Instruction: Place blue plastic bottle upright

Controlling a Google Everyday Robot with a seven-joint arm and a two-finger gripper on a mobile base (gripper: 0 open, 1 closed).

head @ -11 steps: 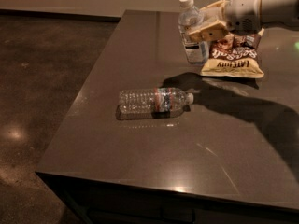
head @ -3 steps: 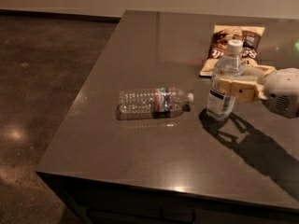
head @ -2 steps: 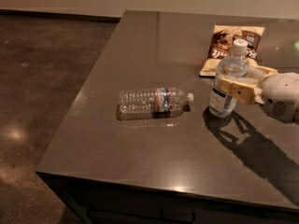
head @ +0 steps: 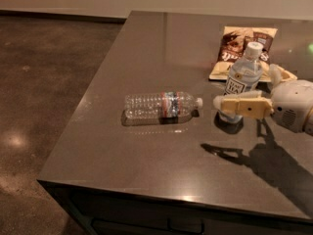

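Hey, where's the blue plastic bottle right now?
The blue plastic bottle stands upright on the table at camera-view right, in front of the snack bag, right of the lying clear bottle, gripper around it.

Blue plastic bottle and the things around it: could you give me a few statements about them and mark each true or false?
1. The blue plastic bottle stands upright on the table. True.
2. The clear ribbed bottle stands upright as well. False: it lies on its side, cap toward the blue plastic bottle.
3. The end effector is at the blue plastic bottle. True.
4. The snack bag lies by the table's near edge. False: it lies behind the blue plastic bottle, farther back.
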